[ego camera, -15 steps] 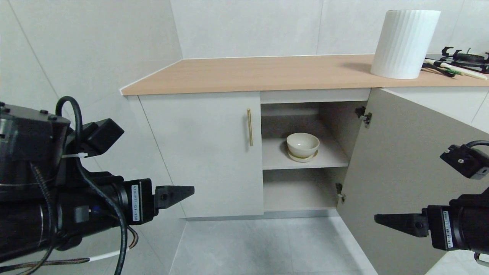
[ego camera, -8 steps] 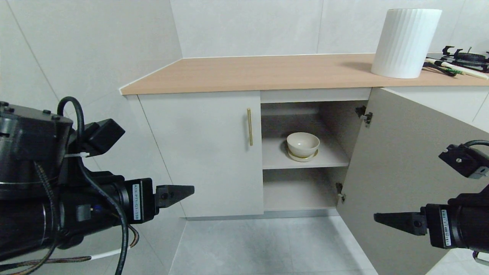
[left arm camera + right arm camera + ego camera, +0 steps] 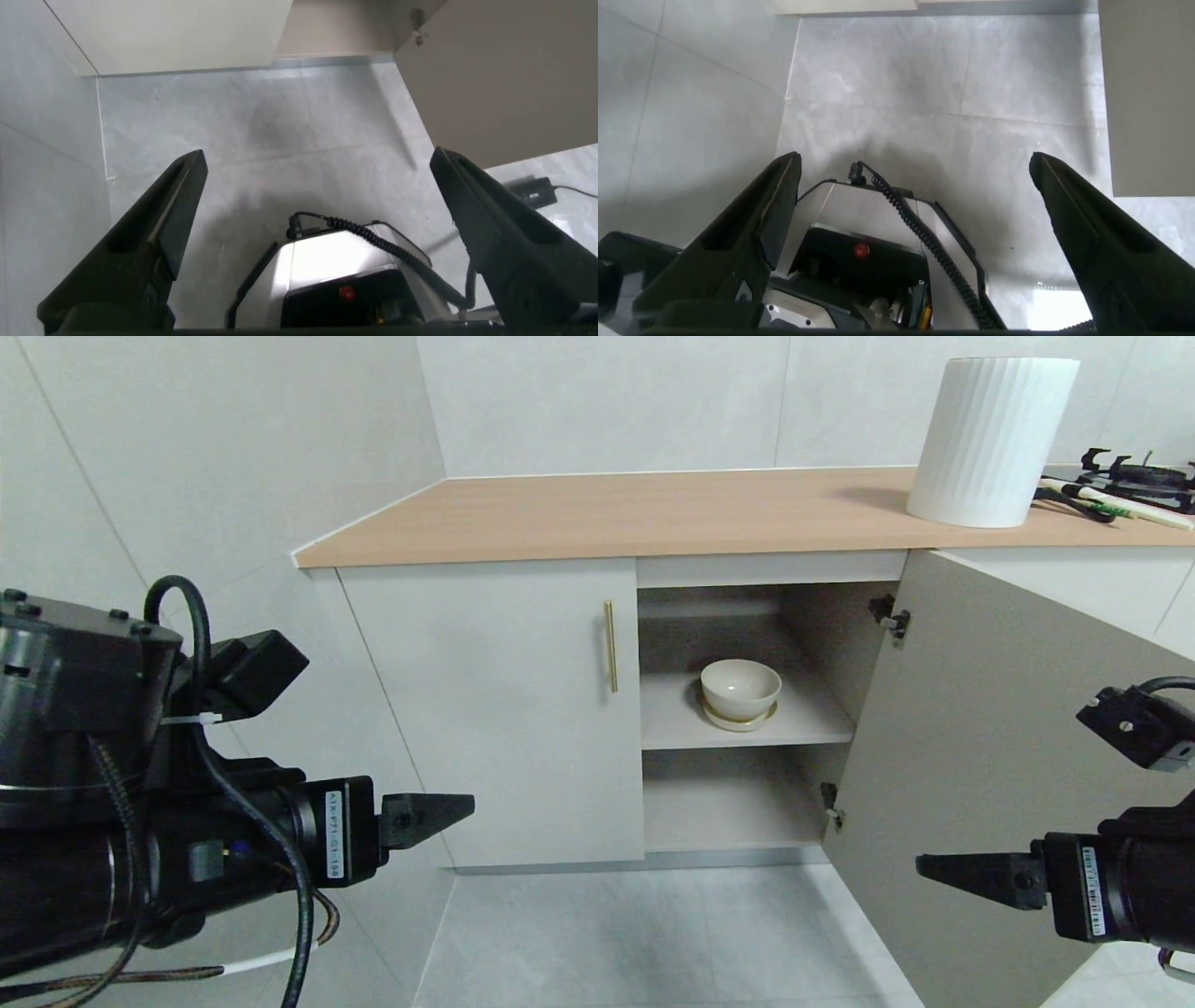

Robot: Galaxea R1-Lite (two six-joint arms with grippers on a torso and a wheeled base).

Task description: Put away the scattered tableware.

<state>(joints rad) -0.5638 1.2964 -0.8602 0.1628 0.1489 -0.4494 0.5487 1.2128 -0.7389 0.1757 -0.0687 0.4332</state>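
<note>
On the upper shelf (image 3: 812,721) of the white floor cabinet (image 3: 504,709) the cream ceramic bowl (image 3: 740,688) sits on its small plate (image 3: 738,720), so I judge the wide-open grey door (image 3: 971,737) should be pushed shut on its outer face by the right gripper (image 3: 952,873), spread and empty like the left gripper (image 3: 439,810), swinging over the free tiled floor (image 3: 653,933).

The left arm's black gripper (image 3: 437,812) has shifted slightly. Its jaws now sit at about the same height against the closed pale grey cabinet door (image 3: 495,709) as in the two earlier pictures. The black cable loop (image 3: 177,607) above the wrist has stayed at about the same height.

The head camera has also shifted marginally. The light wooden surface (image 3: 607,518) and the white ribbed cylinder (image 3: 990,443) near its right edge appear a trace higher in frame, with no move of their own.
</note>
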